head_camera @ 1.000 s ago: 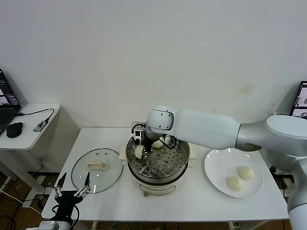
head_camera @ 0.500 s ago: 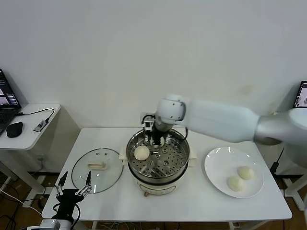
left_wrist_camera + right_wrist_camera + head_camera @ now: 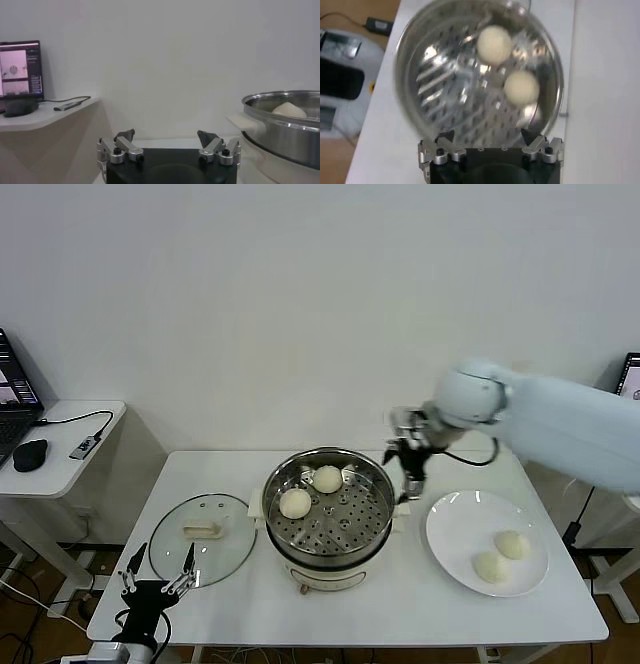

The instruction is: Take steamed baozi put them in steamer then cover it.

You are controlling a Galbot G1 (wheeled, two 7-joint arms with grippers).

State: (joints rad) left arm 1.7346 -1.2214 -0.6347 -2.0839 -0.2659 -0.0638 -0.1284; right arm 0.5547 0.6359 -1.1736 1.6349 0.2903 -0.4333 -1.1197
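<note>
Two buns (image 3: pixel 311 490) now lie in the steamer (image 3: pixel 328 514); the right gripper (image 3: pixel 409 474) has let the second go and swung right toward the plate (image 3: pixel 455 549), jaws apart and empty. Two buns (image 3: pixel 500 555) wait there. The lid (image 3: pixel 200 539) rests left of the steamer, the left gripper (image 3: pixel 155 576) idle and spread near it.

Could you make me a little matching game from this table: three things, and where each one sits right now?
Things:
1. glass lid
2. white plate
3. steamer

Places and states:
A. middle of the table, two buns inside
B. lying flat on the table, left of the steamer
C. right of the steamer, two buns on it

Pairs: 1-B, 2-C, 3-A
</note>
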